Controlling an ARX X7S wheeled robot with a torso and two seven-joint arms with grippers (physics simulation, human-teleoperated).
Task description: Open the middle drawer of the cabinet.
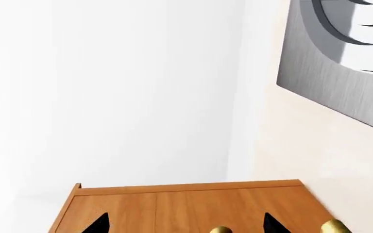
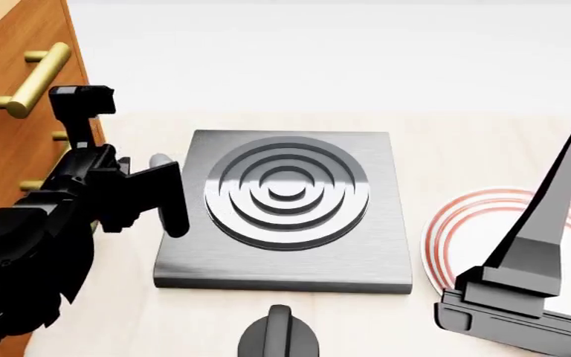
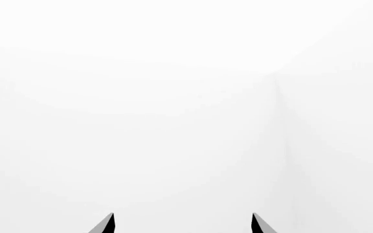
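The reddish-brown cabinet point(image 2: 8, 141) stands at the left edge of the head view, with three brass bar handles showing. The top handle point(image 2: 27, 78) is in full view. The middle drawer point(image 2: 23, 145) is mostly hidden behind my left arm point(image 2: 38, 238), with only a stub of its handle point(image 2: 60, 136) visible. In the left wrist view my left gripper point(image 1: 185, 224) is open against the cabinet's wood point(image 1: 186, 204). One brass handle end point(image 1: 220, 229) lies between its fingertips, and another point(image 1: 334, 225) lies outside them. My right gripper point(image 3: 182, 223) is open, faces a white wall and holds nothing.
A brushed-steel stove plate point(image 2: 285, 201) with concentric rings lies in the middle, with a dark knob point(image 2: 280, 335) in front of it. A white plate with red rings point(image 2: 464, 223) sits at the right, under my right gripper's tall finger point(image 2: 553, 216). The stove plate point(image 1: 329, 73) also shows in the left wrist view.
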